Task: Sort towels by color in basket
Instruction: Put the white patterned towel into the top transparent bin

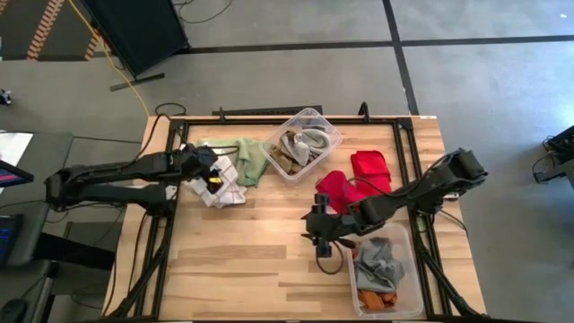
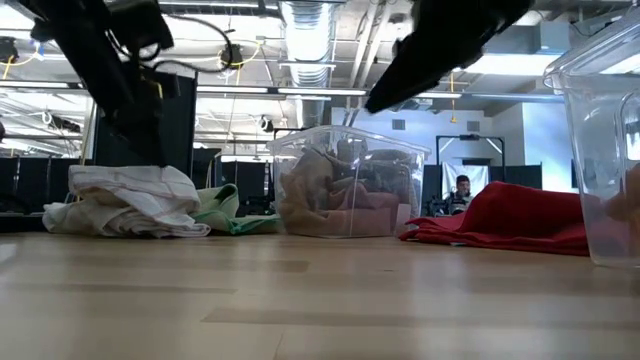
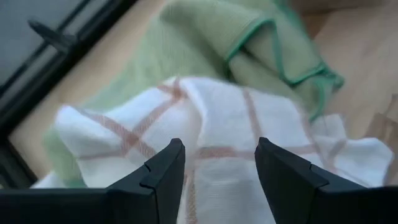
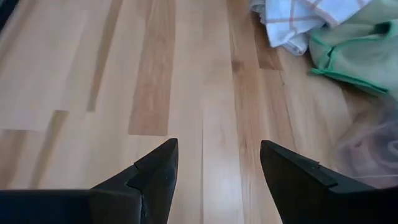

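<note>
Left gripper (image 3: 217, 180): I have its fingers apart, empty, poised directly above the white-checked towel (image 3: 230, 137); the cloth fills the gap between the tips, which I judge suits a straight pinch.
Right gripper (image 4: 217, 180): fingers spread, holding nothing; only bare table (image 4: 186, 93) lies between and ahead of the tips. I judge this arm is moving clear of the piles.
White-checked towel: heaped with plain white cloth, touching the pale green towel (image 3: 205, 56) just beyond the left fingertips.
Red towels (image 1: 354, 179): loose on the wood, behind the right fingers, between the two bins.
Centre bin (image 1: 305, 144): holds tan and grey cloths.
Near bin (image 1: 384, 269): holds a grey towel (image 1: 377, 260) over a rust orange one, beside the right arm.
Sorting state: I judge it partial; white, green and red cloths lie outside any bin.
High view only: shows both arms and both bins' contents together.
Both wrist views: show the green hem and check pattern, and the open gaps.
Low view only: shows pile heights and a person far behind the table; both grippers show there.
</note>
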Tool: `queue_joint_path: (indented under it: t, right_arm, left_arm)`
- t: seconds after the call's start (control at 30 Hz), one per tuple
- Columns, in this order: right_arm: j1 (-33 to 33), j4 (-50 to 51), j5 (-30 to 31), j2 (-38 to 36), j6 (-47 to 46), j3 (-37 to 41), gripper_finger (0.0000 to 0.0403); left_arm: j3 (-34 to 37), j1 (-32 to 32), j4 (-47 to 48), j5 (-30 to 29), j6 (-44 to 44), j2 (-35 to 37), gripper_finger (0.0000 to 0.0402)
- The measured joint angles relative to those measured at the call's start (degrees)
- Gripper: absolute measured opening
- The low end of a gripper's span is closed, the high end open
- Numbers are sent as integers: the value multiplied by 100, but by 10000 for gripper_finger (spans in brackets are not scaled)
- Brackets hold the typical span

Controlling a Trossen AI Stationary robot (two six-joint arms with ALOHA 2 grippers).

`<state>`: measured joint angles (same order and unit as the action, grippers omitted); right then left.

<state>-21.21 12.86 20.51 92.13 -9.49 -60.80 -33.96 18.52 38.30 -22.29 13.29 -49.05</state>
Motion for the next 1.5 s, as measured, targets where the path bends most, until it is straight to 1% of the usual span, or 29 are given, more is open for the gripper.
queue_joint_path:
  t: [0.1, 0.23, 0.5, 0.57, 0.63, 0.7, 0.8, 0.9, 0.93, 1.1, 1.33, 1.5]
  right_arm:
    - [48, -156, -5, 220, 66, 0, 255]
    - [48, -351, -6, 441, 100, 0, 255]
    - [48, -633, -11, 628, 119, 0, 255]
    - [48, -609, -11, 630, 115, 0, 255]
    - [48, -630, -11, 630, 115, 0, 255]
    - [48, -657, -11, 630, 115, 0, 255]
    - [48, -679, -11, 630, 115, 0, 255]
    - [48, -689, -11, 630, 115, 0, 255]
    - [48, -699, -11, 630, 113, 0, 255]
    - [48, -735, -11, 630, 113, 0, 255]
    - [48, -761, -9, 630, 98, 0, 255]
    - [48, -779, -9, 630, 101, 0, 255]
  left_arm:
    - [44, 308, -56, 164, -45, -167, 185]
    - [44, 533, -220, 429, -194, -505, 185]
    - [42, 578, -845, 1410, -560, -1427, 185]
    - [42, 576, -883, 1623, -661, -1661, 179]
    - [42, 564, -890, 1677, -780, -1851, 164]
    - [42, 530, -887, 1684, -910, -1980, 139]
    - [42, 440, -914, 1685, -1114, -2042, 83]
    - [3, 324, -939, 1695, -1275, -1987, 19]
    - [-24, 283, -939, 1697, -1297, -1938, 11]
    - [-227, 16, -937, 1692, -1361, -1504, 3]
    - [-631, -391, -907, 1673, -1357, -576, 1]
    - [-904, -759, -1140, 1666, -1526, -78, 1]
